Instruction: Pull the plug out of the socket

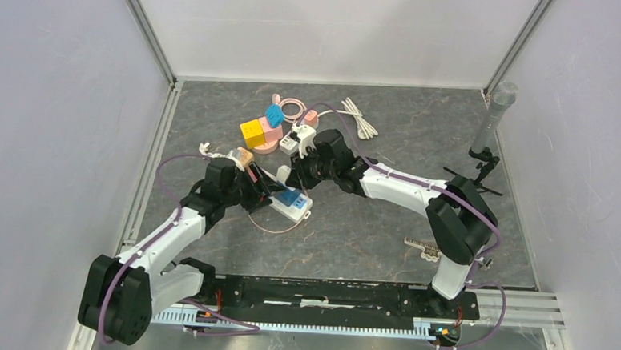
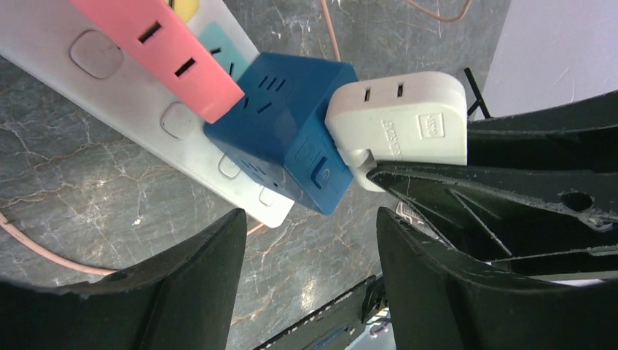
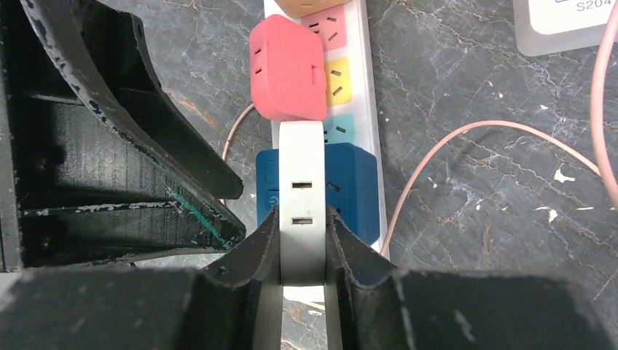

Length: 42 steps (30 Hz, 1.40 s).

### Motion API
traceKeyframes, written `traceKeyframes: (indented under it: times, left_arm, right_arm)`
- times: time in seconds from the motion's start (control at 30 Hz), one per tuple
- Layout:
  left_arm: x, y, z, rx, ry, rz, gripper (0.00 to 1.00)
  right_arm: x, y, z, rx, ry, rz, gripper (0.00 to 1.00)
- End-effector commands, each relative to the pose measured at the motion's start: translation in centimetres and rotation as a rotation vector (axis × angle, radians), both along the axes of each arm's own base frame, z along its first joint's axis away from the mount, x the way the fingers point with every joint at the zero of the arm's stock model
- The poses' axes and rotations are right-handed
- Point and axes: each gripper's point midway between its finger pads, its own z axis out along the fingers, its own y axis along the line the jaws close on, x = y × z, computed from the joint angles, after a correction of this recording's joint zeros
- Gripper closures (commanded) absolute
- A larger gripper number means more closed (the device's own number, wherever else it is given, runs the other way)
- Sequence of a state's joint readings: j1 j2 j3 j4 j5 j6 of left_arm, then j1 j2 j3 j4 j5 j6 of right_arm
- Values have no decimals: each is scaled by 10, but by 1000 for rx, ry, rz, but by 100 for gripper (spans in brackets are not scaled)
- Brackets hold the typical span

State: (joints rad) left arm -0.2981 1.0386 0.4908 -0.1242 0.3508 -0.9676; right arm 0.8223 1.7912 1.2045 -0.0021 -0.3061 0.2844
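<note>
The right pincer is clamped on the flat sides of the one white plug. The plug sits against the single blue cube adapter just past the fingertips, a hold that looks meant for drawing it straight back. The left pincer gapes wide with nothing in it, the end of the one white power strip just ahead of it, probably ready to pin the strip down. One pink adapter sits farther along, beyond the cube.
</note>
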Motion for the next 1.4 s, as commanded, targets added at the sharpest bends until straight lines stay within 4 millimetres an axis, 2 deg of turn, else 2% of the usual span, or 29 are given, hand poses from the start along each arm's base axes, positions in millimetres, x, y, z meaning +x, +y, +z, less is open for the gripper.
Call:
traceKeyframes:
  times: [0.0, 0.17, 0.37, 0.57, 0.63, 0.67, 0.73, 0.8, 0.9, 0.97, 1.1, 1.37]
  left_arm:
    - [14, 0, 7, -1, -52, 48, 30]
    - [13, 6, -7, 49, -44, 63, 37]
    - [8, 11, -33, 116, -2, 53, 39]
    - [-3, 19, -54, 170, 48, 50, 46]
    - [-8, 24, -60, 192, 62, 57, 47]
    - [-10, 25, -63, 199, 67, 58, 48]
    - [-13, 27, -66, 205, 75, 60, 48]
    - [-16, 29, -70, 211, 82, 62, 48]
    - [-17, 30, -72, 218, 88, 66, 48]
    - [-18, 31, -74, 222, 94, 65, 48]
    - [-18, 28, -75, 226, 98, 40, 45]
    - [-19, 30, -85, 263, 145, 21, 44]
  right_arm:
    - [-12, 3, 13, 28, 25, 9, 95]
    - [-6, 4, 14, 16, 10, -5, 100]
    - [-4, 7, 19, 31, 3, 1, 100]
    - [-1, 8, 25, 34, -28, 13, 99]
    - [-1, 9, 24, 31, -53, 34, 74]
    - [0, 8, 22, 25, -60, 38, 66]
    - [5, 12, 21, 30, -86, 39, 58]
    - [9, 14, 22, 31, -102, 38, 58]
    - [15, 17, 28, 51, -125, 25, 62]
    - [16, 21, 33, 74, -132, 26, 69]
    - [16, 25, 38, 100, -115, 26, 100]
    - [10, 19, 61, 248, -2, 20, 100]
